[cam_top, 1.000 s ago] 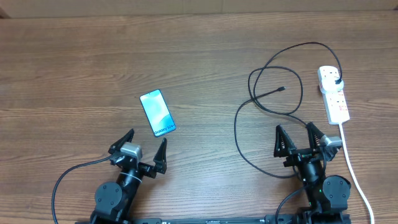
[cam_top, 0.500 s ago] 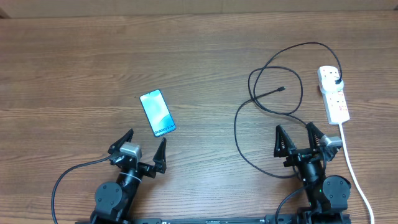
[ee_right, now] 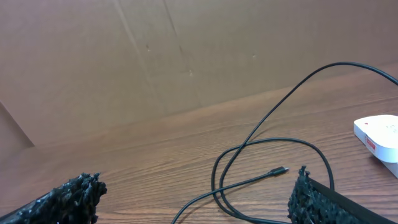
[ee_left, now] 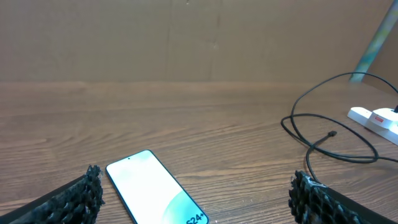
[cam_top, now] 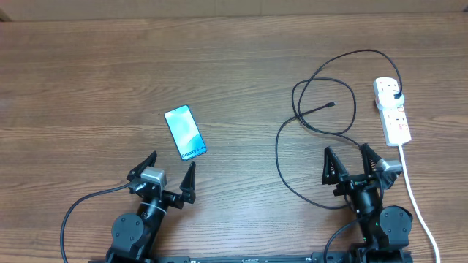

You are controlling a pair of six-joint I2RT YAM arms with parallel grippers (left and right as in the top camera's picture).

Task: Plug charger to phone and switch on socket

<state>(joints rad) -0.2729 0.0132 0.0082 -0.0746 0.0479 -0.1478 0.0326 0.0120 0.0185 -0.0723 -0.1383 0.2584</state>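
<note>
Moved: nothing since a second ago; both arms sit at the near edge
Left gripper (cam_top: 172, 161): jaws spread wide; holding nothing
Right gripper (cam_top: 345, 149): same; wide apart, empty
Phone (cam_top: 185, 132): lying flat just beyond the left gripper; screen lit
Charger (cam_top: 316, 110): loops on the right; tip lying loose; plug in socket (cam_top: 393, 109) further right

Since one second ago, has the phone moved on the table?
No. The phone lies at the same spot and angle, equally far from the socket.

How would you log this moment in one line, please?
left tool: open | right tool: open | charger: plugged into socket, tip apart from phone
</note>
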